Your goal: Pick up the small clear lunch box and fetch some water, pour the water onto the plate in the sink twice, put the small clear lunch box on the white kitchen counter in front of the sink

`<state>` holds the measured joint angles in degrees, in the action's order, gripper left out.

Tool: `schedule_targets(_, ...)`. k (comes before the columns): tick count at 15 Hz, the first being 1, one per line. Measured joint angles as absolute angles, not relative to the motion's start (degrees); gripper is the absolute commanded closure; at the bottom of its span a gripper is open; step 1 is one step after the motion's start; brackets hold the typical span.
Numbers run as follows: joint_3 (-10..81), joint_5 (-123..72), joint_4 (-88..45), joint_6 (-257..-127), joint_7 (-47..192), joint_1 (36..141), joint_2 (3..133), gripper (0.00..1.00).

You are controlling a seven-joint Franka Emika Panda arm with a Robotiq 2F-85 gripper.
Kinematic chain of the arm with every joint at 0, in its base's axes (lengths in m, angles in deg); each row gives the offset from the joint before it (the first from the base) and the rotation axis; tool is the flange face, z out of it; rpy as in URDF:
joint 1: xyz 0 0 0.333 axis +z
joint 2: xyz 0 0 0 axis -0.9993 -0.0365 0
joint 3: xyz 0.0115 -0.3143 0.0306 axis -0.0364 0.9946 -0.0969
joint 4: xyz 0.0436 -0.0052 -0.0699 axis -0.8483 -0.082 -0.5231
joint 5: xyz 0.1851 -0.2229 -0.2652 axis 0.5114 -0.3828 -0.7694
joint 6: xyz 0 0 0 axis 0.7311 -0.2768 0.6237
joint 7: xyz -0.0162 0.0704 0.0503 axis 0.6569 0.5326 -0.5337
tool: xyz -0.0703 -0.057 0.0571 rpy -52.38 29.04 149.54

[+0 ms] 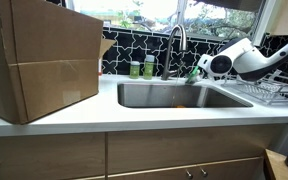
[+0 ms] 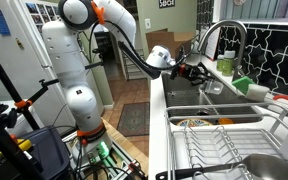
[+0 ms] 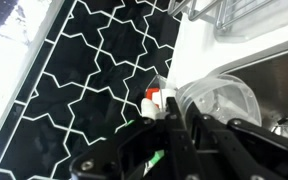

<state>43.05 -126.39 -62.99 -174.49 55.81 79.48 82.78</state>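
We see a white arm built of rounded, glossy shells, with orange bands at some of its joints. A dark cable trails along the outer links. The wrist ends in a white bulbous housing. Our hand is black, with angular linkages and matte fingers.

Count from my end: 1 claw, 1 small clear lunch box right at its tips. 1 sink under the claw, 1 tap just beside it. 2 green bottles past the tap from the claw. 1 wire dish rack behind the claw, arm side. 1 cardboard box well away from the claw, far end of the single tabletop. 1 small red-and-white item near the claw, can't ID.
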Motion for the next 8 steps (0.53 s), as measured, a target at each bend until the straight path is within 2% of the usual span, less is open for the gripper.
schedule_targets(8, 42.28, -137.6, -65.93, -168.92, 51.6, 79.48, 82.76, 0.97)
